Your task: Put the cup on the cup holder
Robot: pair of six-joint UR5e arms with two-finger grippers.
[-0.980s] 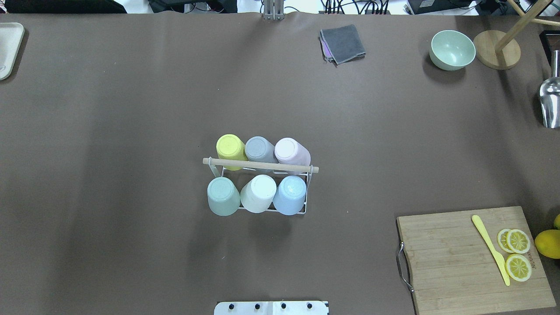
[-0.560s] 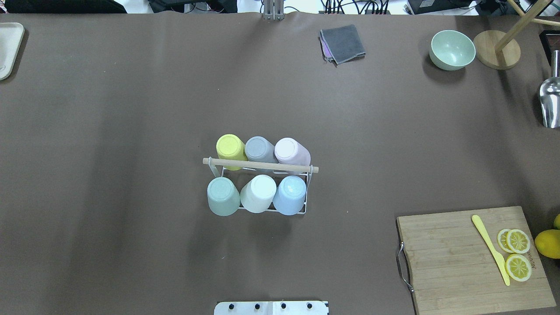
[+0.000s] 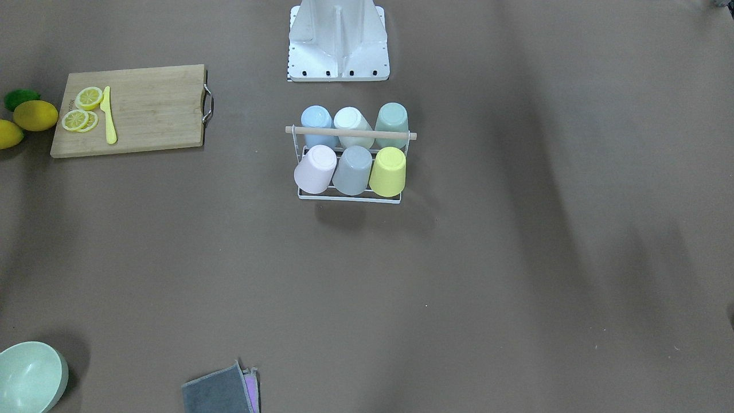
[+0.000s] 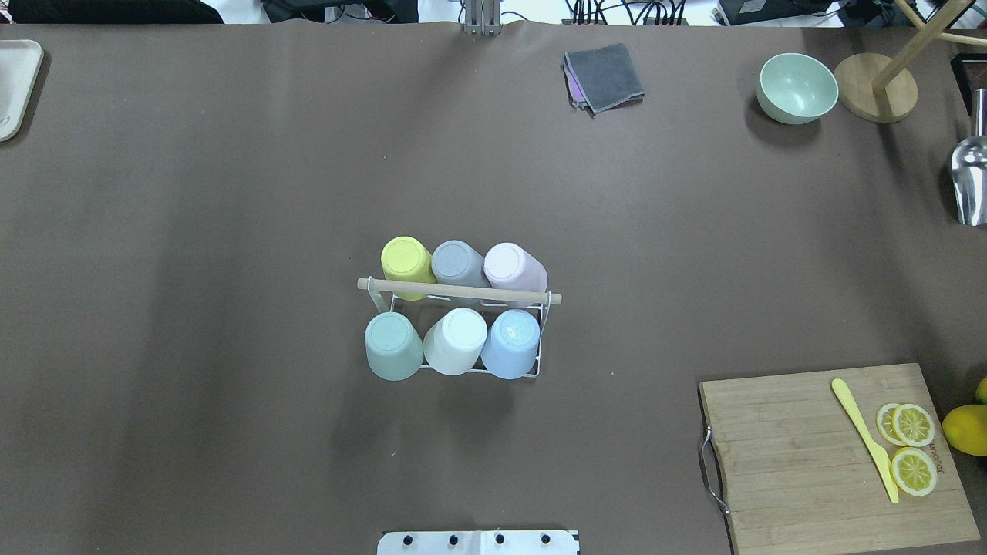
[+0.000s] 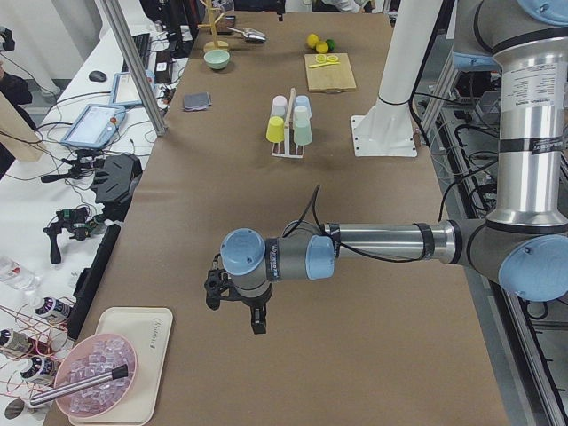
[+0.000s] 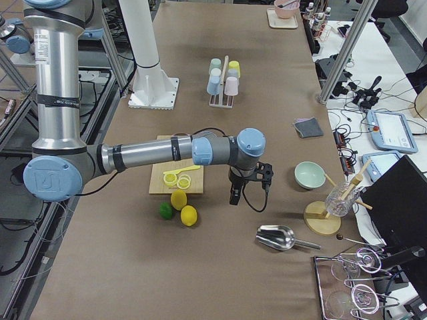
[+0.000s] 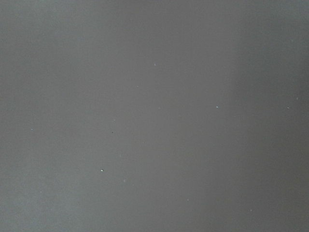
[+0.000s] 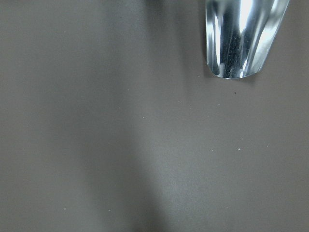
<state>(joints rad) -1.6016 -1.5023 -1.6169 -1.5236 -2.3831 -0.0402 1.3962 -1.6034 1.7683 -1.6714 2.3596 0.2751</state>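
The cup holder (image 4: 460,292), a white wire rack with a wooden rod across its top, stands at the table's middle. Several cups sit upside down on its prongs, among them a yellow cup (image 4: 406,262), a pink cup (image 4: 510,266) and a blue cup (image 4: 513,341). The rack also shows in the front-facing view (image 3: 350,133). Both grippers are far from the rack and appear only in the side views. My left gripper (image 5: 235,315) hangs over bare table near its left end. My right gripper (image 6: 250,190) hangs beside the cutting board. I cannot tell whether either is open or shut.
A cutting board (image 4: 802,462) with lemon slices and a yellow knife lies at the near right, with whole lemons (image 4: 965,428) beside it. A green bowl (image 4: 796,87), a wooden stand, a metal scoop (image 4: 970,181) and a grey cloth (image 4: 604,76) lie along the far side. A tray (image 4: 15,85) sits far left.
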